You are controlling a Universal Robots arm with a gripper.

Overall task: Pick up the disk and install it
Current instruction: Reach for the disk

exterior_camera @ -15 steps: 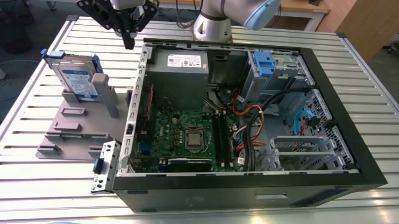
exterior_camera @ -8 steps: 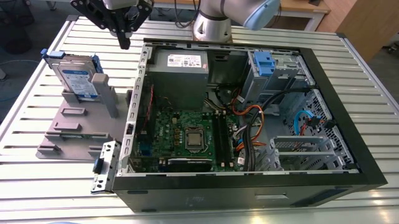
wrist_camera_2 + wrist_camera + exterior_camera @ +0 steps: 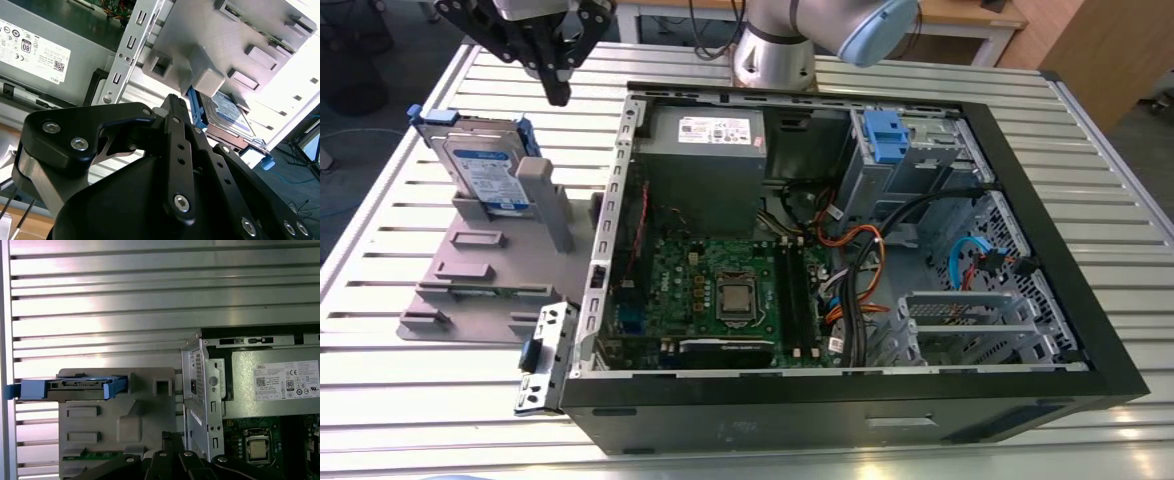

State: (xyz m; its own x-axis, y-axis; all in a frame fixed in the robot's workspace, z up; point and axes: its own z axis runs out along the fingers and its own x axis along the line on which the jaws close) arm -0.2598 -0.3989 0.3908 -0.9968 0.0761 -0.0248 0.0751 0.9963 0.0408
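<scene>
The disk [image 3: 486, 171] stands on edge in a grey fixture [image 3: 470, 272] at the exterior view's left, silver with a blue-and-white label and a blue bracket. My gripper [image 3: 558, 92] hangs above the slatted table, between the disk and the open computer case [image 3: 1067, 300], a little behind the disk and apart from it. Its black fingers meet at the tip with nothing between them. In the second wrist view the gripper [image 3: 173, 102] points toward the disk [image 3: 227, 113] beyond the fixture. In the first wrist view the disk [image 3: 75, 388] is seen edge-on, with the gripper [image 3: 172, 441] nearby.
Inside the case are a grey power supply [image 3: 707, 136], a motherboard [image 3: 720, 290], cables and a drive cage with a blue latch [image 3: 887, 136]. A loose metal bracket [image 3: 540, 356] lies by the case's front corner. The arm's base [image 3: 774, 58] stands behind the case.
</scene>
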